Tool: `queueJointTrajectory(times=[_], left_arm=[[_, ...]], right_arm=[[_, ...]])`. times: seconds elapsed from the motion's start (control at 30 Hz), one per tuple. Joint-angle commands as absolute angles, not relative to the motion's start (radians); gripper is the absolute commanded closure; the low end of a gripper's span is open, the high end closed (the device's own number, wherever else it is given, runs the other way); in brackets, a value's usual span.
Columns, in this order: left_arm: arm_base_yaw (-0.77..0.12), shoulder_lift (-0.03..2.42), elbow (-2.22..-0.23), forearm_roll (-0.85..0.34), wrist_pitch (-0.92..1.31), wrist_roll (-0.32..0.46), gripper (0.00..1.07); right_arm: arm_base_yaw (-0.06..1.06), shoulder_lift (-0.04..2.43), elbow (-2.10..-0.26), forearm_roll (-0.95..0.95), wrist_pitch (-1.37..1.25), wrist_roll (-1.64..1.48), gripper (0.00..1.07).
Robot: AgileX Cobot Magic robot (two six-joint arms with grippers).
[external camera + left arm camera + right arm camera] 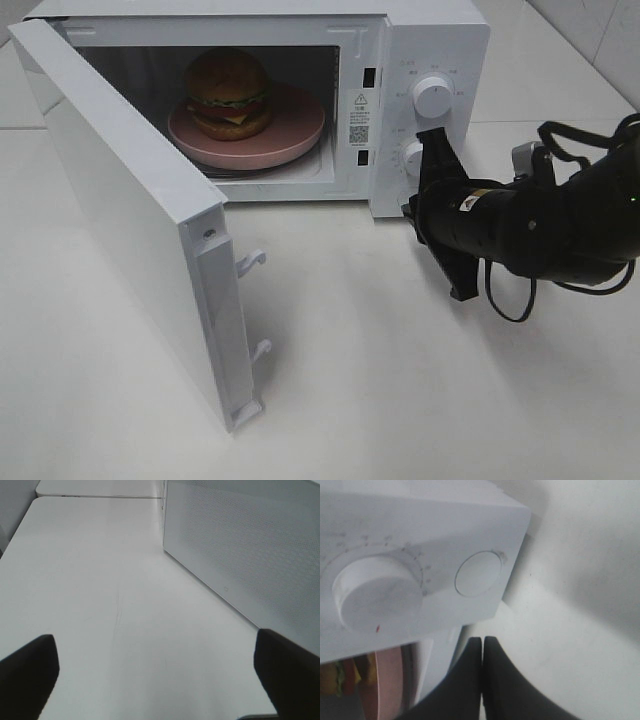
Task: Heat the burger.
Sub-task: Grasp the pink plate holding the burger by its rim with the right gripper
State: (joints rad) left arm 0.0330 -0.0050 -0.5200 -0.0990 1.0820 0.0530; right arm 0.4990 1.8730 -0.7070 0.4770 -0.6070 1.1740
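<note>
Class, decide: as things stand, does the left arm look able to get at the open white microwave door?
Probably yes. The open left hand is near the white microwave door, with only bare white table between them.

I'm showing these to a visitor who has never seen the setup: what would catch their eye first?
The microwave with its door swung wide open at the left of the high view, and the burger sitting on a pink plate inside. Next, the right arm's shut end effector at the control panel, close by the lower knob.
</note>
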Motion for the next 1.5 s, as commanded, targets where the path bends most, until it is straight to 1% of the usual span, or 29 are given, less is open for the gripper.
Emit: queueJointTrajectory(times=[0.03, 0.1, 0.13, 0.17, 0.2, 0.27, 0.3, 0.37, 0.4, 0.53, 0.6, 0.7, 0.8, 0.87, 0.93, 1.03, 1.23, 1.3, 1.43, 1.5], left_arm=[[0.033, -0.021, -0.517, -0.101, 1.07, 0.053, 0.08], [0.033, -0.021, -0.517, -0.101, 1.07, 0.053, 0.08], [0.033, -0.021, -0.517, -0.101, 1.07, 0.053, 0.08], [0.033, -0.021, -0.517, -0.101, 1.07, 0.053, 0.08], [0.033, -0.021, -0.517, -0.101, 1.07, 0.053, 0.08], [0.033, -0.021, -0.517, -0.101, 1.07, 0.053, 0.08], [0.033, -0.021, -0.517, -0.101, 1.07, 0.053, 0.08], [0.033, -0.021, -0.517, -0.101, 1.07, 0.053, 0.08], [0.033, -0.021, -0.517, -0.101, 1.07, 0.053, 0.08], [0.033, -0.021, -0.517, -0.101, 1.07, 0.053, 0.08], [0.033, -0.021, -0.517, -0.101, 1.07, 0.053, 0.08], [0.033, -0.021, -0.517, -0.101, 1.07, 0.053, 0.08], [0.033, -0.021, -0.517, -0.101, 1.07, 0.053, 0.08], [0.033, -0.021, -0.517, -0.101, 1.07, 0.054, 0.08], [0.033, -0.021, -0.517, -0.101, 1.07, 0.054, 0.08], [0.033, -0.021, -0.517, -0.101, 1.07, 0.054, 0.08], [0.033, -0.021, -0.517, -0.101, 1.07, 0.054, 0.08], [0.033, -0.021, -0.517, -0.101, 1.07, 0.054, 0.08], [0.033, -0.021, -0.517, -0.101, 1.07, 0.054, 0.08], [0.033, -0.021, -0.517, -0.101, 1.07, 0.054, 0.08]], right_arm=[[0.495, 1.776, -0.702, 0.436, -0.43, 0.977, 1.07], [0.495, 1.756, -0.702, 0.436, -0.392, 0.932, 1.07], [0.495, 1.721, -0.702, 0.436, -0.326, 0.845, 1.07], [0.495, 1.721, -0.702, 0.436, -0.326, 0.845, 1.07], [0.495, 1.687, -0.702, 0.437, -0.256, 0.753, 1.07], [0.495, 1.671, -0.703, 0.437, -0.221, 0.705, 1.07], [0.494, 1.638, -0.703, 0.437, -0.157, 0.614, 1.07], [0.493, 1.626, -0.703, 0.435, -0.128, 0.579, 1.07], [0.492, 1.598, -0.703, 0.417, -0.058, 0.506, 1.07], [0.492, 1.565, -0.703, 0.383, 0.028, 0.43, 1.07], [0.492, 1.531, -0.703, 0.323, 0.138, 0.356, 1.07], [0.492, 1.511, -0.703, 0.306, 0.214, 0.29, 1.07], [0.492, 1.506, -0.705, 0.307, 0.234, 0.269, 1.07], [0.492, 1.501, -0.747, 0.306, 0.363, 0.146, 1.07], [0.492, 1.501, -0.759, 0.306, 0.388, 0.116, 1.07], [0.492, 1.501, -0.824, 0.288, 0.523, -0.013, 1.07], [0.492, 1.501, -0.884, 0.231, 0.624, -0.102, 1.07], [0.492, 1.501, -0.927, 0.187, 0.695, -0.2, 1.07], [0.492, 1.501, -0.953, 0.161, 0.748, -0.294, 1.06], [0.492, 1.501, -0.975, 0.127, 0.79, -0.398, 1.05]])
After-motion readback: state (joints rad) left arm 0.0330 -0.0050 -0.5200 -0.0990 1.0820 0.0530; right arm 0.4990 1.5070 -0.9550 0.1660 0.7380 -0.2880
